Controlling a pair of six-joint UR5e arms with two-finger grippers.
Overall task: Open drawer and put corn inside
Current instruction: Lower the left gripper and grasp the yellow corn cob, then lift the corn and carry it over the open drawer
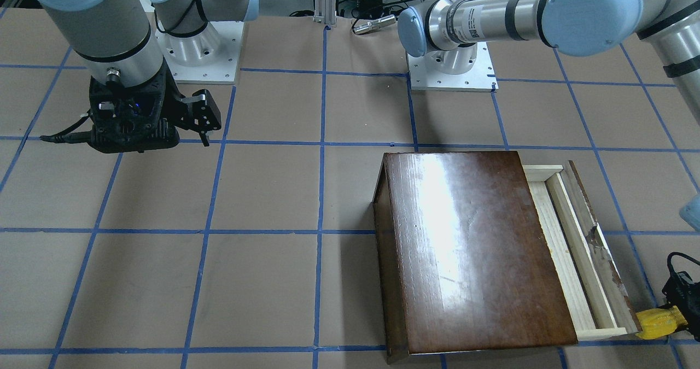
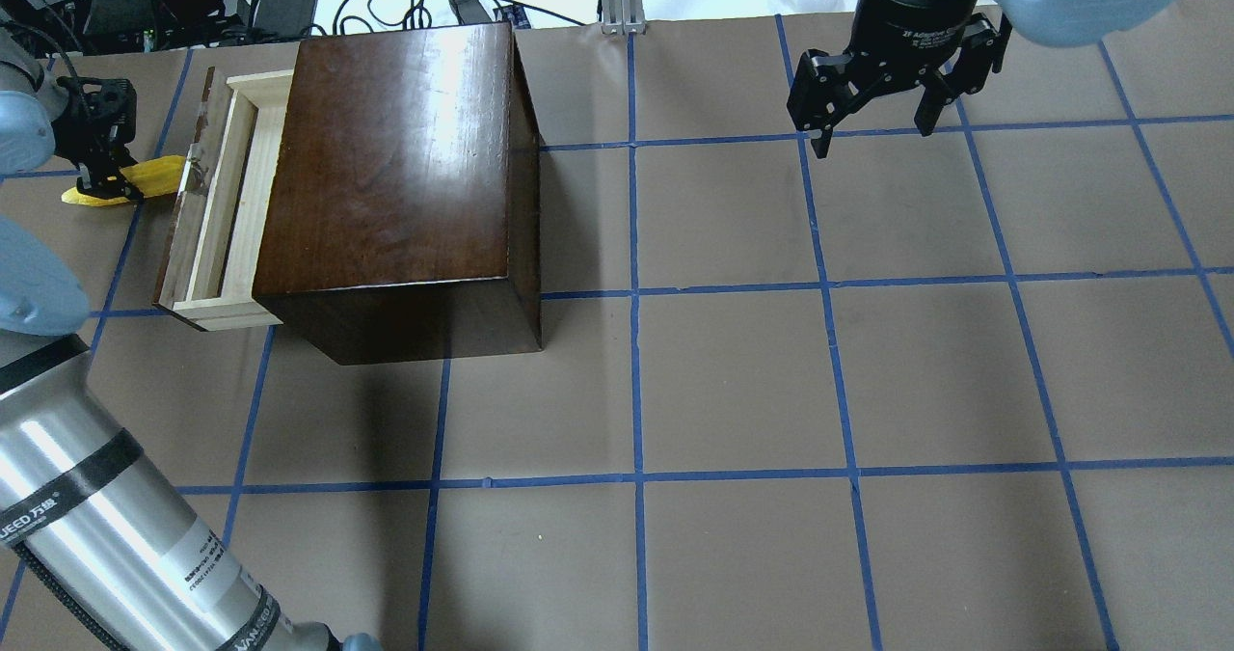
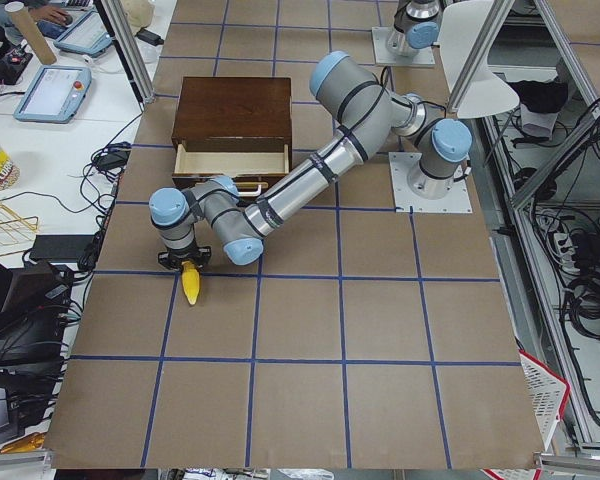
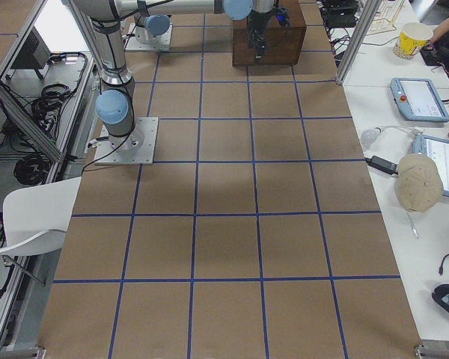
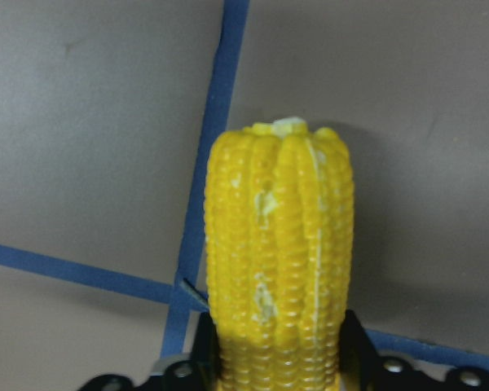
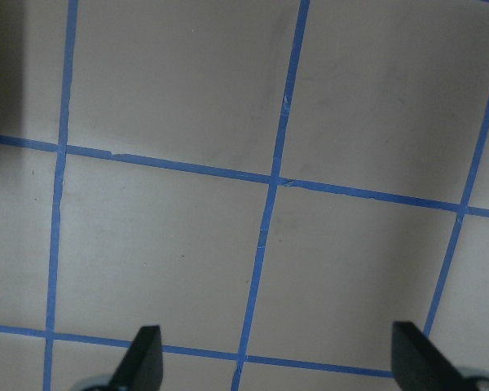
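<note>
Found pale-wood, dark-fronted drawer partly open, upper left; yellow corn cob clamped in left tool beside it, not inside; right tool spread.

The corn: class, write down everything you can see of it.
The corn is a yellow cob with neat kernel rows, a few pale scuffs and a blunt pale end; it looks plastic. The left tool is shut on it, clamping it from both sides. It is roughly level over the brown table, outside the partly open drawer, near its dark front panel. Whether it rests on the table cannot be told.
</note>
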